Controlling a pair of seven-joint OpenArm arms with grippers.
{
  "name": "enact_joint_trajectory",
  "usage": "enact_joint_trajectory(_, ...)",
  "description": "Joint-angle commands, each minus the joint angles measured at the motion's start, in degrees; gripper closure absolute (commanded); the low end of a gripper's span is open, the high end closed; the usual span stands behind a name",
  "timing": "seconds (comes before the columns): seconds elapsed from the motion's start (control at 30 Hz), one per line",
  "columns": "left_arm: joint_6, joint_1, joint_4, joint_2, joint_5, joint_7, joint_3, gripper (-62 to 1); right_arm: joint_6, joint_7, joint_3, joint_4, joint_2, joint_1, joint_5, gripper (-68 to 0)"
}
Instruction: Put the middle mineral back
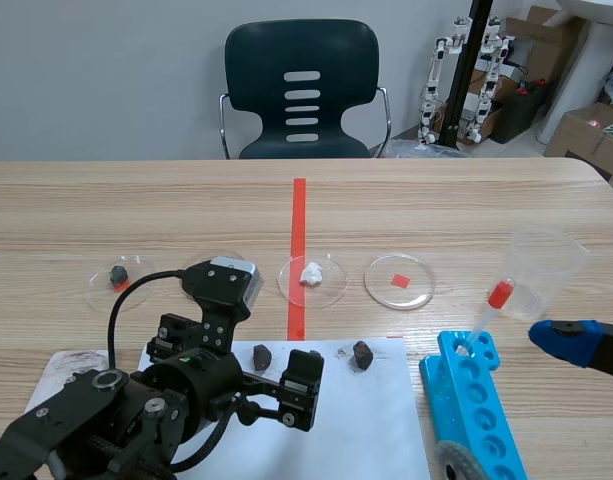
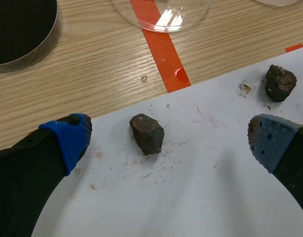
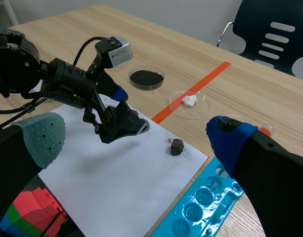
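Observation:
Two dark minerals lie on a white paper sheet. The middle mineral is a brown-black lump resting on the paper between the fingers of my left gripper, which is open and not touching it. The other mineral lies beside the left gripper's right finger. My right gripper is open and holds nothing; it hangs at the right near the blue rack. In the right wrist view the left gripper hides the middle mineral.
Several petri dishes stand in a row beyond the paper: one with a dark stone, one with black contents, one with a white lump, one with a red square. A plastic cup and a red-capped pipette stand right.

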Motion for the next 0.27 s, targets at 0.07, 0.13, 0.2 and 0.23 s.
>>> enact_joint_trajectory(0.07, 0.0, -0.3, 1.1, 0.3, 0.0, -1.0, -0.1, -62.3, 0.0, 0.9, 0.2, 1.2, 0.0, 0.5, 0.2, -59.1)
enact_joint_trajectory(0.13, 0.0, -0.3, 1.1, 0.3, 0.0, -1.1, -0.1, -62.3, 0.0, 0.9, 0.2, 1.2, 0.0, 0.5, 0.2, -59.1)
enact_joint_trajectory(0.2, 0.0, -0.3, 1.1, 0.3, 0.0, -1.1, -0.1, -62.3, 0.0, 0.9, 0.2, 1.2, 0.0, 0.5, 0.2, -59.1)
enact_joint_trajectory(0.23, 0.0, -0.3, 1.1, 0.3, 0.0, -1.2, -0.1, -62.3, 0.0, 0.9, 0.2, 1.2, 0.0, 0.5, 0.2, -59.1)
